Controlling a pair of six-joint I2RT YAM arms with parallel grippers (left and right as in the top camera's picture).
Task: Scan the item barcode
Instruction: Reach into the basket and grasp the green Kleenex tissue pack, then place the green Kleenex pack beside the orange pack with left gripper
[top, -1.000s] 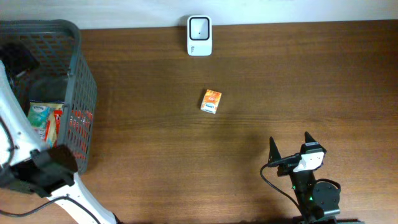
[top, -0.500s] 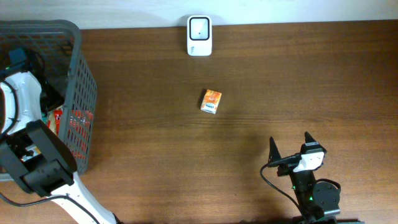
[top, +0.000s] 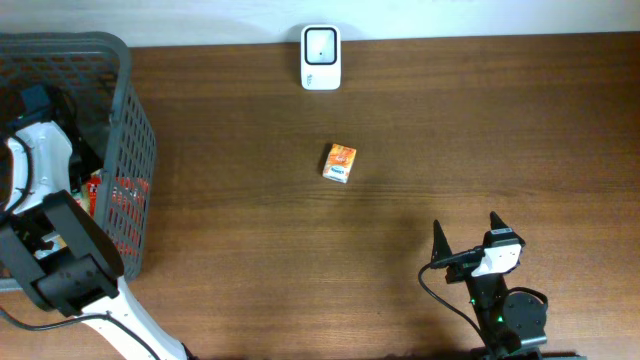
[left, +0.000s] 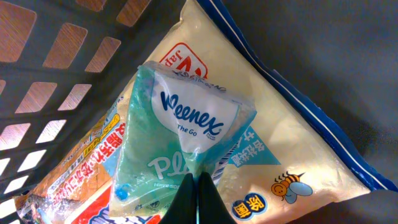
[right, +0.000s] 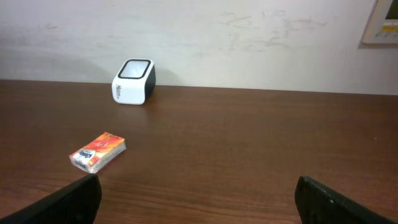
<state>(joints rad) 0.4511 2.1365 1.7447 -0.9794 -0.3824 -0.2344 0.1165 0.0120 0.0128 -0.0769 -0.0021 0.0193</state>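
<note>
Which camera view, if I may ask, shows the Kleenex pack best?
The left wrist view: the Kleenex pack fills the frame, label readable, left gripper shut on its lower edge. Overhead, the arm hides it in the basket; the right wrist view misses it.

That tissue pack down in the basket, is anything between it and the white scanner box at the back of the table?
Yes: the grey mesh wall of the basket stands between the Kleenex pack and the scanner, so it must go up and over. The orange box lies off that line.
</note>
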